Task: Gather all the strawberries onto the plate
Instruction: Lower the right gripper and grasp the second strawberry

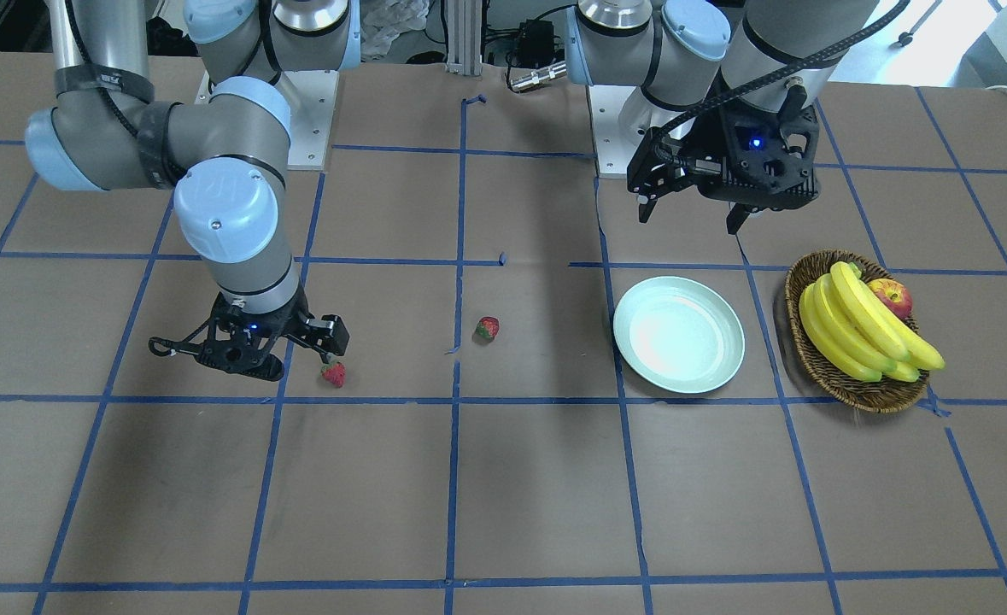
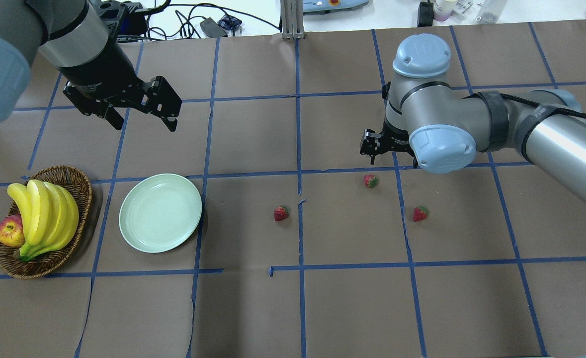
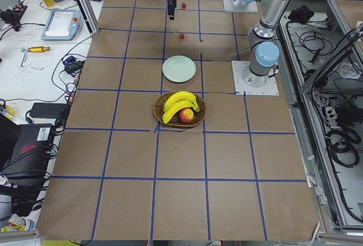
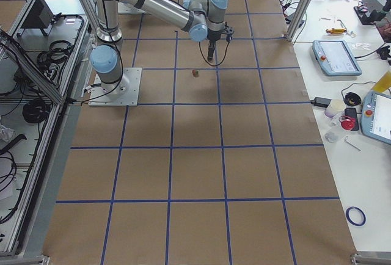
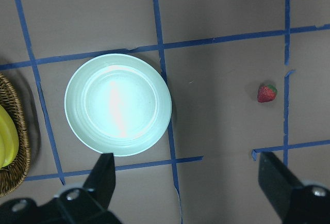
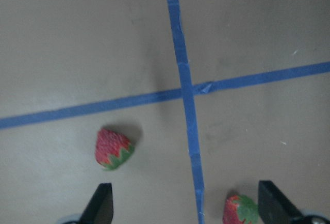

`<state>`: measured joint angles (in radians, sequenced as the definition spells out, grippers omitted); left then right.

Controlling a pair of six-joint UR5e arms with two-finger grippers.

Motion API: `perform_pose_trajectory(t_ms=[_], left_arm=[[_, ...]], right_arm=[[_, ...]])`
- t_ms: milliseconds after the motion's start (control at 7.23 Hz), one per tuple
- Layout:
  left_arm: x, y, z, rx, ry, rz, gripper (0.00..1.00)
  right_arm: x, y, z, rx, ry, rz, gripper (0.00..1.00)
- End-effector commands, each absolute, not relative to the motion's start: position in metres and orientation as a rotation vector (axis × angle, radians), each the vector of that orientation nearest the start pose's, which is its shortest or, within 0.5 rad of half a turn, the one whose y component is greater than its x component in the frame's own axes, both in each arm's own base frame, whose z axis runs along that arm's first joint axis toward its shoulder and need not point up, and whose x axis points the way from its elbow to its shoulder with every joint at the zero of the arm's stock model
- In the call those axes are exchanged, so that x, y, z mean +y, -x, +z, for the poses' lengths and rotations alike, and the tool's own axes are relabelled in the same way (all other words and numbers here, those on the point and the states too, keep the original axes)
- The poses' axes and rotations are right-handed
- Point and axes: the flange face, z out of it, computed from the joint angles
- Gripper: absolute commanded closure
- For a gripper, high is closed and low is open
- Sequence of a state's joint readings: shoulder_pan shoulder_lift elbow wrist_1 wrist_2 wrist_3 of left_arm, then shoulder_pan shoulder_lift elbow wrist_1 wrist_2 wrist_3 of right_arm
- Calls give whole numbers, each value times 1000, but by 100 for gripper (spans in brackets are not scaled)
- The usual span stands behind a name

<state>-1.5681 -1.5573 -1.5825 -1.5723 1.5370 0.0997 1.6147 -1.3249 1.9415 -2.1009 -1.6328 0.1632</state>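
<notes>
Three strawberries lie on the brown table: one near the middle [image 2: 282,213] [image 1: 487,329], one further right [image 2: 370,181] and one at the right [image 2: 420,214]. The pale mint plate [image 2: 160,212] [image 1: 679,334] is empty, left of them. My left gripper [image 2: 138,107] [image 5: 188,182] is open and empty, high above the table behind the plate. My right gripper [image 6: 188,211] is open and empty, low over the table. Two strawberries [image 6: 112,148] [image 6: 241,209] show in its wrist view, one just ahead of the left finger and one close to the right finger [image 6: 276,206].
A brown wicker basket [image 2: 81,184] with bananas [image 2: 44,209] and a red-yellow apple [image 2: 10,231] stands left of the plate. Blue tape lines cross the brown table cover. My right arm's wrist [image 2: 442,146] hangs over the table near the right strawberries.
</notes>
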Motion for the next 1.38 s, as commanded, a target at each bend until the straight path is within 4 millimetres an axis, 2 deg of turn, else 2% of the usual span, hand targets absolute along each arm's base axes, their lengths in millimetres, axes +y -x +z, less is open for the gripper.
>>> perform_pose_trajectory(t_ms=[0,138,277,415,553,830,968,1107,1245], left_arm=[[-487,136,488,3172,-156,0,0],[-487,136,488,3172,-156,0,0],[-487,136,488,3172,-156,0,0],[-486,137,487,3172,-158,2,0],[-486,137,487,3172,-158,2,0],[-486,137,487,3172,-158,2,0],[-486,137,487,3172,-158,2,0],[-486,137,487,3172,-158,2,0],[-486,137,487,3172,-153,2,0]], right_arm=[[-452,-125,195,3196,-64,232,1],[-436,-110,178,3192,-76,222,5],[-428,-102,171,3189,-50,210,4],[-428,-102,172,3191,-50,202,5],[-430,-102,173,3189,-53,188,18],[-433,-102,174,3182,-54,177,19],[-438,-101,174,3184,-53,146,25],[-441,-100,174,3185,-55,131,37],[-439,-100,172,3185,-55,138,69]])
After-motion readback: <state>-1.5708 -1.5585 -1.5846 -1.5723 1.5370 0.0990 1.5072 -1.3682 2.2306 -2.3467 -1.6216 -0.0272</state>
